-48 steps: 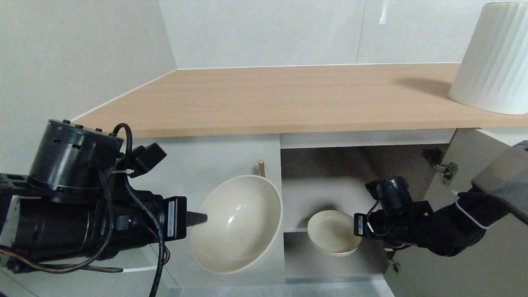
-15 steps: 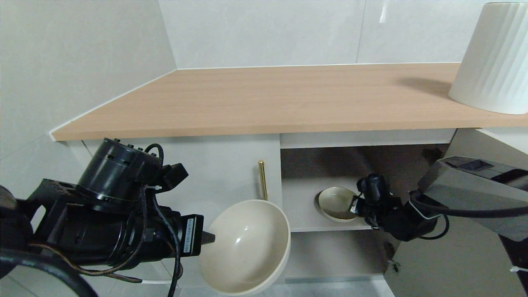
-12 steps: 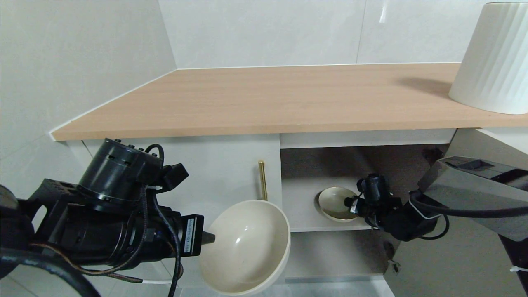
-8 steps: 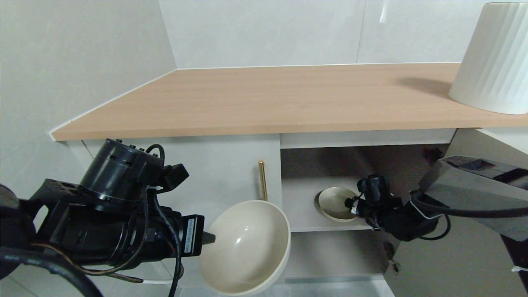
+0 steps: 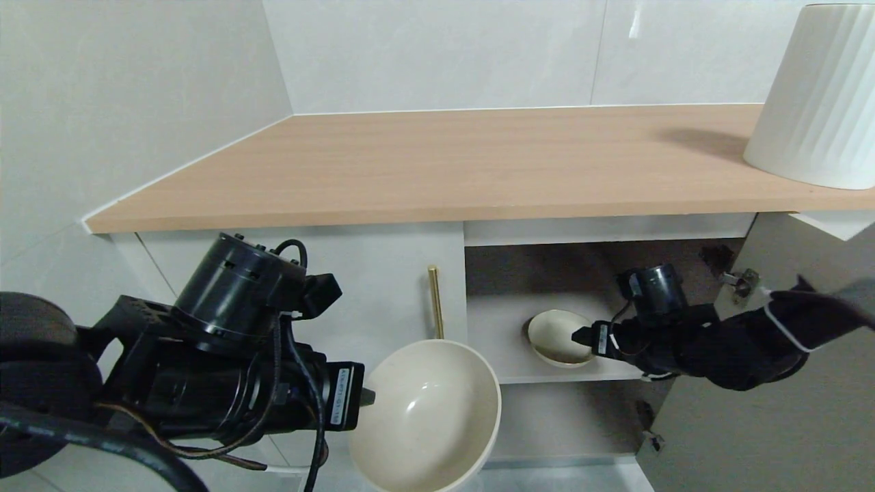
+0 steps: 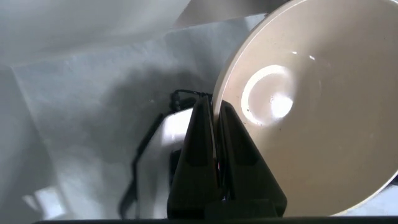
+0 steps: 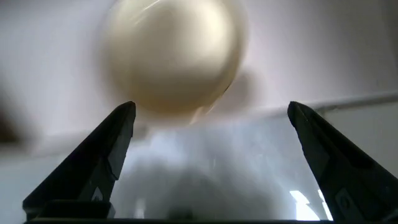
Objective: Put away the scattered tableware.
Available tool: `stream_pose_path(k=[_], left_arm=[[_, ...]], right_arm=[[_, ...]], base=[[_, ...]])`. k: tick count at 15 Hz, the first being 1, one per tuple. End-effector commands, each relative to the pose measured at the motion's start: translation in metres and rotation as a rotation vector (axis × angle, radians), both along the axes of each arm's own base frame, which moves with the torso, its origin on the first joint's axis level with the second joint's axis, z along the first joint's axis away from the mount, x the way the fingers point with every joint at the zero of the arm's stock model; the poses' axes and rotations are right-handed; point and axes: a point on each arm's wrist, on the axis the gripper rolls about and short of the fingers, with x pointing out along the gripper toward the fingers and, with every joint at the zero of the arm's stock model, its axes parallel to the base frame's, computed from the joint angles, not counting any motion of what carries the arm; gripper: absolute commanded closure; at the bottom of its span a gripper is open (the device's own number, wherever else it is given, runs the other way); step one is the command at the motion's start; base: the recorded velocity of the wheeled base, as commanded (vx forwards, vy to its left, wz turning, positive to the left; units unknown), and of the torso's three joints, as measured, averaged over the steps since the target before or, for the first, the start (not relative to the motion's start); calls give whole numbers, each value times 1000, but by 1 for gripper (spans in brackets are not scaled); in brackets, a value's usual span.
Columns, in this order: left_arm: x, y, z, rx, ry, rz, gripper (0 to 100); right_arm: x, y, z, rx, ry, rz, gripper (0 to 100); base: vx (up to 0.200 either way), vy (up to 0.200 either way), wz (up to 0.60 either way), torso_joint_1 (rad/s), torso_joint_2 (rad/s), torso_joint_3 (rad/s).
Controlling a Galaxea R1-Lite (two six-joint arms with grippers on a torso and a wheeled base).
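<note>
Currently, the large cream bowl (image 5: 427, 417) was held tilted in front of the closed cabinet door (image 5: 383, 287), below the front edge of the wooden surface (image 5: 478, 164). Its rim was pinched by the left gripper (image 6: 214, 121), whose fingers were pressed together on either side of it. A smaller bowl (image 5: 555, 336) was seen resting on the shelf (image 5: 499, 321) inside the open cabinet, toward the shelf's front edge. The right gripper (image 7: 209, 109) was held just beside that bowl with its fingers spread wide and nothing between them. A white ribbed container (image 5: 813, 96) was seen at the surface's right edge.
</note>
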Motion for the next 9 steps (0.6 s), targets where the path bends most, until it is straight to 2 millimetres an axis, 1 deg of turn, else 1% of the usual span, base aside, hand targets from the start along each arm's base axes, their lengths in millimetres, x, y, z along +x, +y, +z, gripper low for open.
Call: stream_pose_path(k=[1, 2, 3, 4, 5, 6, 9], left_arm=[[5, -8, -7, 35, 10, -17, 100], [7, -12, -11, 53, 16, -17, 100], [9, -16, -19, 85, 31, -15, 100], [10, -20, -27, 122, 44, -10, 100], [11, -24, -33, 157, 45, -2, 100], [11, -27, -36, 178, 43, -2, 100], [6, -36, -41, 209, 41, -23, 100]], right_arm=[[-73, 11, 81, -11, -53, 297, 0], [-93, 19, 94, -28, -58, 382, 0], [-113, 30, 100, -27, -58, 460, 0], [-128, 41, 101, -30, -46, 523, 0], [-136, 48, 101, -38, -27, 561, 0], [-140, 52, 102, -37, -24, 580, 0], [-146, 70, 99, -4, 1, 616, 0]], base=[[0, 0, 0, 0, 0, 0], [0, 0, 0, 0, 0, 0], [0, 0, 0, 0, 0, 0], [0, 0, 0, 0, 0, 0], [0, 0, 0, 0, 0, 0], [0, 0, 0, 0, 0, 0], [0, 0, 0, 0, 0, 0]])
